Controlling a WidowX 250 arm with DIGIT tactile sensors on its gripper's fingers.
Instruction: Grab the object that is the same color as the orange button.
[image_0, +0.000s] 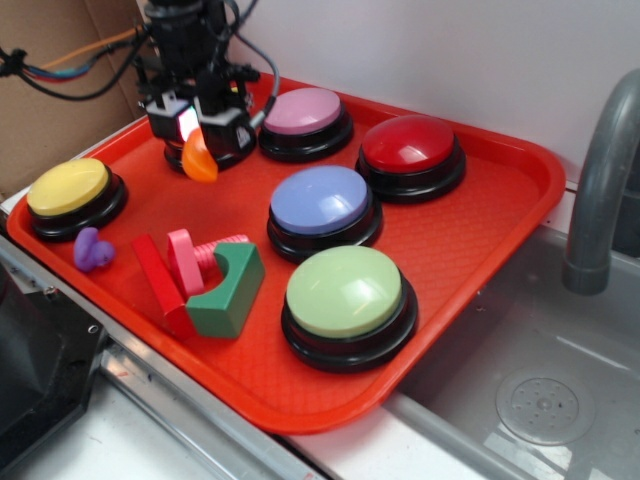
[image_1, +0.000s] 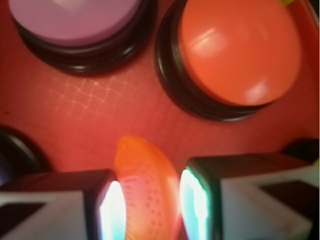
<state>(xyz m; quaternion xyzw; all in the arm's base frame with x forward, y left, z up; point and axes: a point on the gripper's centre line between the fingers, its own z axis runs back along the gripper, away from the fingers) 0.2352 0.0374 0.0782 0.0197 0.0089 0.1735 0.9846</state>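
Red tray (image_0: 480, 250) beside a sink, crowded with dome buttons. Claw (image_0: 200, 125) at the tray's back left, clamped on the orange segment (image_1: 145, 190), raised just beside the orange button (image_1: 240, 50).

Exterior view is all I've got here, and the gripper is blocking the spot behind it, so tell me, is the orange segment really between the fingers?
Observer: Yes. The wrist view shows the orange segment sitting between the two fingers of the gripper, which press on its sides.
Operator: Where's the orange button? I can't find it.
Observer: It's beyond the gripper; the wrist view shows the orange button whole, apart from the segment.
Operator: Anything beside that button?
Observer: The purple button sits next to it, with bare tray between them and the segment.
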